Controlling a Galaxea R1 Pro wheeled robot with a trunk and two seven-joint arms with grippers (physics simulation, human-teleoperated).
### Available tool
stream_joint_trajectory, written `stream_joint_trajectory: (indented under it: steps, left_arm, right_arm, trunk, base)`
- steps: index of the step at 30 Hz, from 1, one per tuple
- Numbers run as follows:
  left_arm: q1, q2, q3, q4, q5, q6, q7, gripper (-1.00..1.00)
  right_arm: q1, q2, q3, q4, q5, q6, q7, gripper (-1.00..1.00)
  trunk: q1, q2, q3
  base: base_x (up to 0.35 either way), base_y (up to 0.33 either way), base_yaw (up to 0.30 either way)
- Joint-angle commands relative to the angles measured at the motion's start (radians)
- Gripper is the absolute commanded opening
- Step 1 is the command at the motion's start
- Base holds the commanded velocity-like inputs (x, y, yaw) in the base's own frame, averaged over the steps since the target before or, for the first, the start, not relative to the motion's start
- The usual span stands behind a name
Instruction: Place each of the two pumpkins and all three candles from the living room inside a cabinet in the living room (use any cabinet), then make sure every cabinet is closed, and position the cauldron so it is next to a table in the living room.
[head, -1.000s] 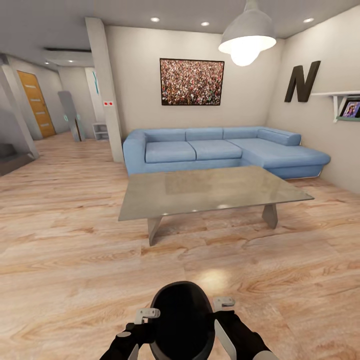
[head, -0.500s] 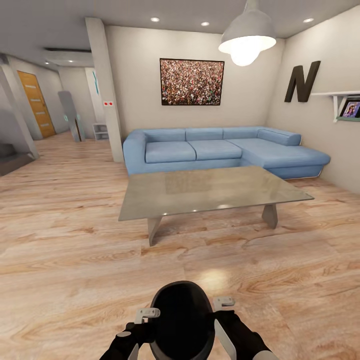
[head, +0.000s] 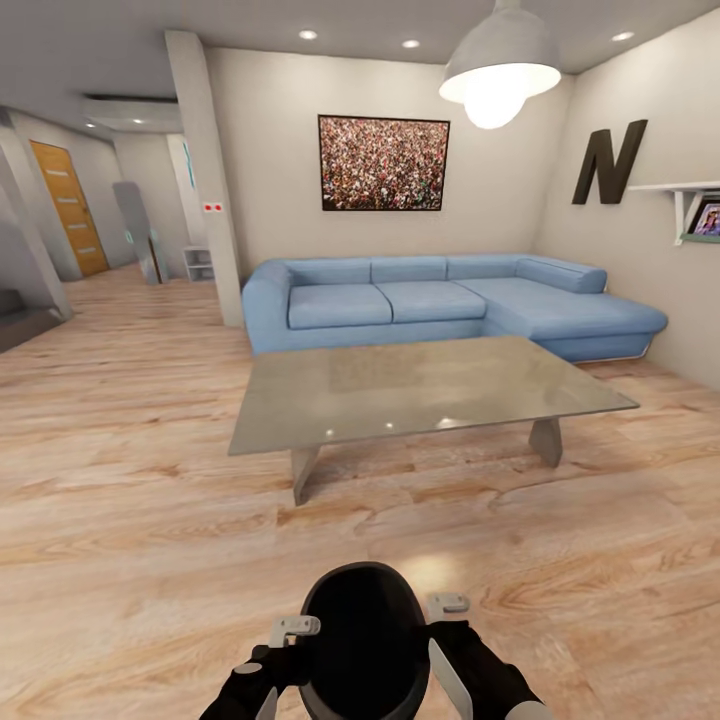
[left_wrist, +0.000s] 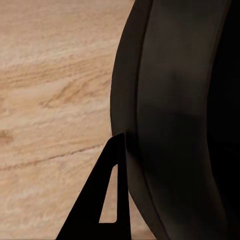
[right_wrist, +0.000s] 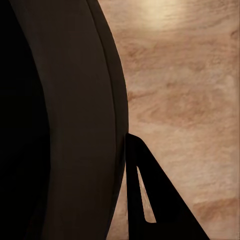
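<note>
A black round cauldron (head: 362, 645) hangs low in front of me over the wood floor, held between both arms. My left gripper (head: 285, 640) is shut on its left rim and my right gripper (head: 448, 622) on its right rim. In the left wrist view one dark finger (left_wrist: 107, 200) lies against the cauldron's outer wall (left_wrist: 175, 120). The right wrist view has the same, a finger (right_wrist: 145, 200) on the wall (right_wrist: 65, 125). A low grey glass-topped table (head: 420, 385) stands about a metre ahead. The pumpkins, candles and cabinet are out of view.
A blue corner sofa (head: 430, 300) stands behind the table against the back wall. A white pillar (head: 205, 180) rises at the left, with a hallway and an orange door (head: 65, 205) beyond it. A pendant lamp (head: 500, 65) hangs above. Open floor lies at the left.
The whole picture has shifted a little: the table and sofa look slightly nearer and larger, so the camera has moved forward. The cauldron and both grippers keep their places in the picture.
</note>
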Motion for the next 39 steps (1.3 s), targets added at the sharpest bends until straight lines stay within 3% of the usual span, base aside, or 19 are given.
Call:
stream_joint_trajectory:
  steps: [1, 29, 39]
  left_arm:
    - [0.0, 0.0, -0.004, -0.002, 0.004, 0.005, 0.011, -1.0]
    - [0.0, 0.0, -0.004, -0.001, 0.004, 0.005, 0.011, -1.0]
    - [0.0, 0.001, -0.004, -0.002, 0.004, 0.005, 0.011, -1.0]
  right_arm:
    - [-0.001, -0.001, 0.007, -0.003, -0.009, 0.004, -0.009, -1.0]
    - [-0.001, 0.0, 0.007, -0.003, -0.009, 0.004, -0.01, -1.0]
    - [-0.001, 0.0, 0.007, -0.003, -0.009, 0.004, -0.009, -1.0]
  trunk:
    - [0.0, 0.0, -0.001]
    - [0.0, 0.0, -0.001]
    - [0.0, 0.0, -0.001]
  base:
    - [0.293, -0.09, 0.0]
    - [0.289, -0.097, 0.003]
    - [0.057, -0.045, 0.243]
